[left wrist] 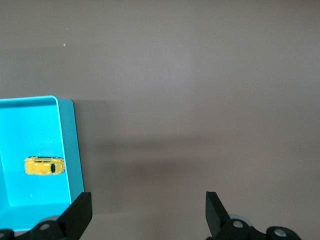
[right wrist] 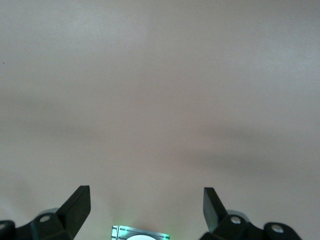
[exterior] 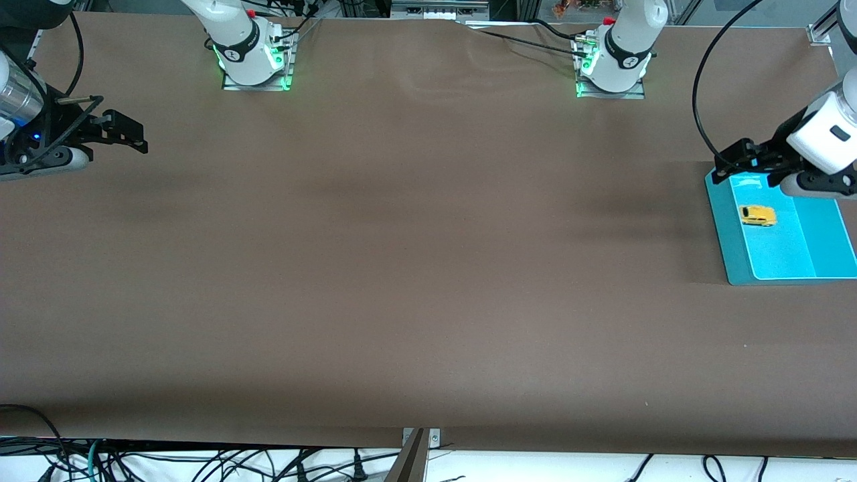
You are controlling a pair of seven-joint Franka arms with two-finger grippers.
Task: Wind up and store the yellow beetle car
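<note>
The yellow beetle car (exterior: 757,215) lies inside the teal tray (exterior: 722,227) at the left arm's end of the table. It also shows in the left wrist view (left wrist: 45,166), in the tray (left wrist: 70,145). My left gripper (exterior: 735,161) is open and empty, up in the air over the tray's edge that lies nearest the robot bases; its open jaws show in the left wrist view (left wrist: 148,212). My right gripper (exterior: 127,134) is open and empty, over bare table at the right arm's end, and waits; its jaws show in its own view (right wrist: 146,207).
The brown table (exterior: 402,254) stretches between the two arms. The arm bases (exterior: 254,63) (exterior: 610,70) stand along the edge farthest from the front camera. Cables hang below the edge nearest the front camera.
</note>
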